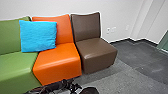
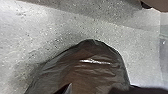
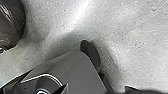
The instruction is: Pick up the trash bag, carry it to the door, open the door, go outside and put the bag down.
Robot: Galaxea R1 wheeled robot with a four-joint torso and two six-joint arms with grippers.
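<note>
Along the bottom edge of the head view my left arm comes in, dark and jointed, with the left gripper (image 1: 74,87) towards its right end. A dark rounded shape beside it cannot be made out for certain. The trash bag (image 2: 92,71), dark, brownish and wrinkled with a bright glint, bulges large before the left wrist camera, above speckled grey floor; its tied top is hidden. Part of the same shiny bag (image 3: 10,25) shows in the right wrist view, apart from the robot's own dark plate.
A green seat (image 1: 15,67), an orange seat (image 1: 58,60) with a blue cushion (image 1: 38,36), and a brown seat (image 1: 96,52) stand in a row against the white wall (image 1: 120,15). Grey floor (image 1: 130,77) runs to the right, towards a greenish panel (image 1: 164,42).
</note>
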